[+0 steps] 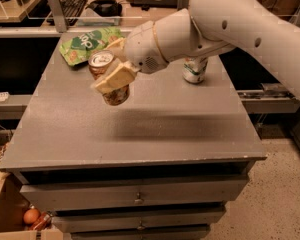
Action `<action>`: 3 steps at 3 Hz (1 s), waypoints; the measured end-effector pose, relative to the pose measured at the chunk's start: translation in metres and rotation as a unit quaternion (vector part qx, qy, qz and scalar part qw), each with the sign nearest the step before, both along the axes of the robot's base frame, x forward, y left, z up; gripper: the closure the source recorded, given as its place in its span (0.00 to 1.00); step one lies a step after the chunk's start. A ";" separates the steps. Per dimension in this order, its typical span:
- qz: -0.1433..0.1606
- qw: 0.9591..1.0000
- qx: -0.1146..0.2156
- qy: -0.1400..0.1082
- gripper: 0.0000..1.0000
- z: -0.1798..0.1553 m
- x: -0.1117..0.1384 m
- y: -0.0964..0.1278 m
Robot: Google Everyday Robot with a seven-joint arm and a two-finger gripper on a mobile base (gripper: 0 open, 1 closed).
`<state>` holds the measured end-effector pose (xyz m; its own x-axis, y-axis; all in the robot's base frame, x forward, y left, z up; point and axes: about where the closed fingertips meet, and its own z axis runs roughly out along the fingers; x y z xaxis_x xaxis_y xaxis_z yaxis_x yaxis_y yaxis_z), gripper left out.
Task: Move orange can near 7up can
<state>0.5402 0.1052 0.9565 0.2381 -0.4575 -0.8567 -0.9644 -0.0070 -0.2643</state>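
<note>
Office-lab: keyboard (74, 2) on rear desk (155, 13); grey drawer cabinet (185, 134); hand (113, 64) above cabinet, gripping orange can (117, 95).

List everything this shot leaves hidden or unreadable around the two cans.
1. The 7up can: in the camera view its top is hidden behind the arm.
2. The orange can: held tilted above the table in the pincer; the near finger covers the middle of its label.
3. The pincer: its far finger is mostly hidden behind the orange can.
4. The arm: cut off by the right edge; the base is out of view.
</note>
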 end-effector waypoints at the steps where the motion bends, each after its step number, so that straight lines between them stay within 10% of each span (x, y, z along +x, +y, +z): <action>1: -0.052 0.998 -0.015 -0.015 1.00 0.009 0.009 -0.060; 3: -0.151 0.988 0.003 -0.044 1.00 0.002 0.029 -0.188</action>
